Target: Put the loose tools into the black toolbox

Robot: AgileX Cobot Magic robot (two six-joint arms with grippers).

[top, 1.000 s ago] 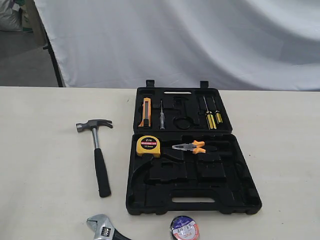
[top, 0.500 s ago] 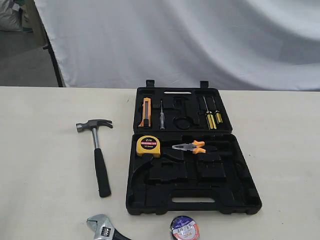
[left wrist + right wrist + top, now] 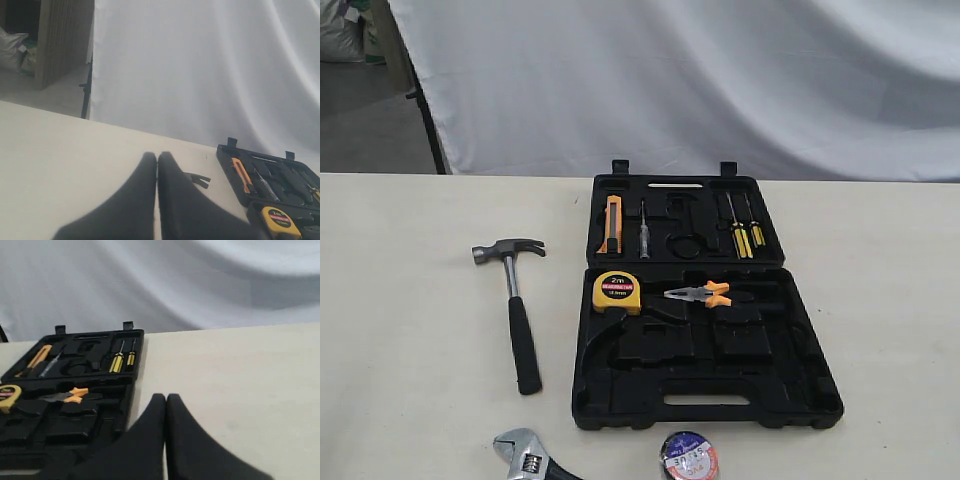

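Left gripper [image 3: 157, 162]: we see our fingers pressed together, nothing between them.
Right gripper [image 3: 166, 402]: pinched tight too, holding nothing.
Hammer [image 3: 515, 310]: flat on the table [image 3: 400, 330], its claw peeking out just beyond the Left gripper's tips.
Black toolbox [image 3: 705, 402]: lying open ahead of both grippers.
Wrench [image 3: 530, 458] and tape roll [image 3: 689, 457]: loose outside the Black toolbox; we can't place them against either gripper.

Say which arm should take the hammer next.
Left. The hammer lies left of the toolbox, on the left arm's side, its claw showing past the left tool. The right tool would have to cross the toolbox.
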